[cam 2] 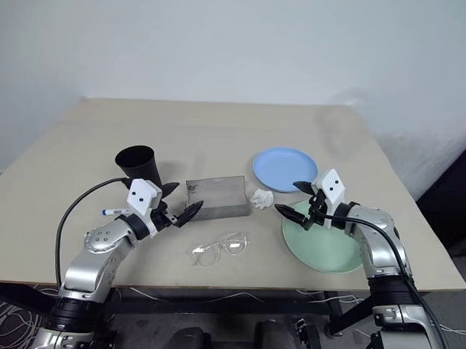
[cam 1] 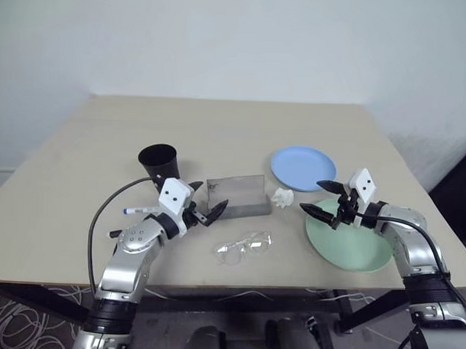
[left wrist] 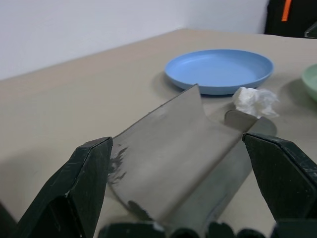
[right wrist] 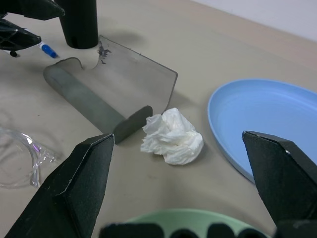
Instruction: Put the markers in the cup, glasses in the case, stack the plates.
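Observation:
The black cup (cam 1: 158, 160) stands upright left of the grey case (cam 1: 238, 198), whose see-through lid is raised. The clear glasses (cam 1: 244, 245) lie in front of the case. A marker with a blue cap (cam 1: 140, 210) lies by my left arm; a dark-tipped marker (cam 1: 114, 233) pokes out from under that arm. The light blue plate (cam 1: 303, 167) sits behind the mint green plate (cam 1: 353, 238). My left gripper (cam 1: 205, 200) is open just left of the case, pointing at it. My right gripper (cam 1: 318, 198) is open over the green plate's left rim, pointing towards the case.
A crumpled white paper wad (cam 1: 283, 196) lies between the case's right end and the two plates. The beige table (cam 1: 219, 128) ends at a front edge close in front of the glasses. A black cable (cam 1: 101, 216) loops beside my left arm.

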Tool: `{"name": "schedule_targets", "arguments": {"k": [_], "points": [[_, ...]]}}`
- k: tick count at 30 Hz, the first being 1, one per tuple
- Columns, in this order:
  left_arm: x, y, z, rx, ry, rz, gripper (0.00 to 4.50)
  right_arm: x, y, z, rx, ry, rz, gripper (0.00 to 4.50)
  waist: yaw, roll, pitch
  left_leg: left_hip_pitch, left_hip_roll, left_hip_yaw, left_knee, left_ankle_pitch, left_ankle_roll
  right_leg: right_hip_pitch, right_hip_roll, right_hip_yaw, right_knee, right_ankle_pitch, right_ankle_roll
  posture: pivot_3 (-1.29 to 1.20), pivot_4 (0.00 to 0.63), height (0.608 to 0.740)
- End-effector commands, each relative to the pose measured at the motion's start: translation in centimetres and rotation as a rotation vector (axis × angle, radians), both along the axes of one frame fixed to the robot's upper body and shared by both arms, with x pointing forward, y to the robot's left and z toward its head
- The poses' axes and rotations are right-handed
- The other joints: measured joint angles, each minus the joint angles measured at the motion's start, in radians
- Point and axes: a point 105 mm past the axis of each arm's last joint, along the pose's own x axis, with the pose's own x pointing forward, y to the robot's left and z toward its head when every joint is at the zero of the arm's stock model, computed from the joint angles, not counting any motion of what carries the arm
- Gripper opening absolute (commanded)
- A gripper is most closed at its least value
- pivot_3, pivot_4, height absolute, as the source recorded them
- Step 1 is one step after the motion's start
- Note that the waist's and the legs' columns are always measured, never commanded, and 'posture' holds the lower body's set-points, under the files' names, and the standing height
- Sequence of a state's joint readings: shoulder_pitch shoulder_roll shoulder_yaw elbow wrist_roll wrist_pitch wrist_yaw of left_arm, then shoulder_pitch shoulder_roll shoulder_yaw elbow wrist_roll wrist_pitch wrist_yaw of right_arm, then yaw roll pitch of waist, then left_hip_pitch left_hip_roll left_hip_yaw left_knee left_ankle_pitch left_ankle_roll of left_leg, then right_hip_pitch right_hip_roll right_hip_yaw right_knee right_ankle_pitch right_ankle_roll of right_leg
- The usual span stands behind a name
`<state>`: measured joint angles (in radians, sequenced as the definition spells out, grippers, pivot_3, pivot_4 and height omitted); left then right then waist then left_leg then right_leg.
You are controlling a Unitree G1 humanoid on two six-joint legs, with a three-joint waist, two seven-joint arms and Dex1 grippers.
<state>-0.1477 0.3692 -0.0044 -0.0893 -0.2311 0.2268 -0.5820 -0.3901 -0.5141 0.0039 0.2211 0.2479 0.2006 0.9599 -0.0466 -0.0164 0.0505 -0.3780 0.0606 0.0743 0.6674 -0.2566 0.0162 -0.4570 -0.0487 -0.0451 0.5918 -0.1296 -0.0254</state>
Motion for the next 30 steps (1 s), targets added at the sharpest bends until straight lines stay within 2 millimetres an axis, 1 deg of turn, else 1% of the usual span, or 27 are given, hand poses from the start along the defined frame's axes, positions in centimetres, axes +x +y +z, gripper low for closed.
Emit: {"name": "schedule_targets", "arguments": {"k": [1,4,9,15,19,22,25,30], "points": [[-0.2,-0.7,1.2,-0.007,-0.047,-0.022,4.5,0.3,-0.1,2.6,0.017,-0.084,0.003,4.49,0.0,0.0,0.0,0.0,0.0,0.0,0.0,0.0,0.0,0.0,0.0,0.0,0.0,0.0,0.0,0.0,0.0,0.74],[-0.1,-0.7,1.1,-0.006,-0.045,-0.023,4.5,0.2,-0.3,2.5,0.008,-0.083,-0.002,4.49,0.0,0.0,0.0,0.0,0.0,0.0,0.0,0.0,0.0,0.0,0.0,0.0,0.0,0.0,0.0,0.0,0.0,0.74],[-0.2,-0.5,1.3,-0.006,-0.053,-0.022,4.5,0.0,-0.6,2.3,0.001,-0.079,-0.014,4.49,0.0,0.0,0.0,0.0,0.0,0.0,0.0,0.0,0.0,0.0,0.0,0.0,0.0,0.0,0.0,0.0,0.0,0.74],[-0.5,-0.5,0.9,0.003,-0.037,-0.04,4.5,-0.4,-0.1,2.1,0.01,-0.083,-0.024,4.49,0.0,0.0,0.0,0.0,0.0,0.0,0.0,0.0,0.0,0.0,0.0,0.0,0.0,0.0,0.0,0.0,0.0,0.74],[-0.3,-0.3,1.1,0.005,-0.039,-0.039,4.5,-0.7,-0.2,1.5,0.011,-0.067,-0.044,4.49,0.0,0.0,0.0,0.0,0.0,-0.001,0.0,0.0,0.0,0.0,0.0,0.0,0.0,0.0,0.0,0.0,0.0,0.74],[-0.5,-0.1,0.6,0.012,-0.029,-0.039,4.5,-0.9,0.2,1.3,0.02,-0.06,-0.055,4.49,0.0,0.0,0.0,0.0,0.0,-0.001,0.001,0.0,0.0,0.0,0.0,0.0,0.0,0.0,0.0,0.0,0.0,0.74],[-0.8,-0.3,0.7,0.011,-0.024,-0.056,4.5,-0.8,0.2,1.8,0.006,-0.071,-0.094,4.49,0.0,0.0,0.0,0.0,0.0,-0.001,0.001,0.0,0.0,0.0,0.0,0.0,0.0,0.0,0.0,0.0,0.0,0.74],[-0.1,-0.1,0.9,0.018,-0.028,-0.054,4.5,-0.6,0.3,2.8,-0.012,-0.066,-0.142,4.49,0.001,0.0,0.0,0.0,0.0,-0.001,0.001,0.0,0.0,0.0,0.0,0.0,0.0,0.0,0.0,0.0,0.0,0.74]]}}
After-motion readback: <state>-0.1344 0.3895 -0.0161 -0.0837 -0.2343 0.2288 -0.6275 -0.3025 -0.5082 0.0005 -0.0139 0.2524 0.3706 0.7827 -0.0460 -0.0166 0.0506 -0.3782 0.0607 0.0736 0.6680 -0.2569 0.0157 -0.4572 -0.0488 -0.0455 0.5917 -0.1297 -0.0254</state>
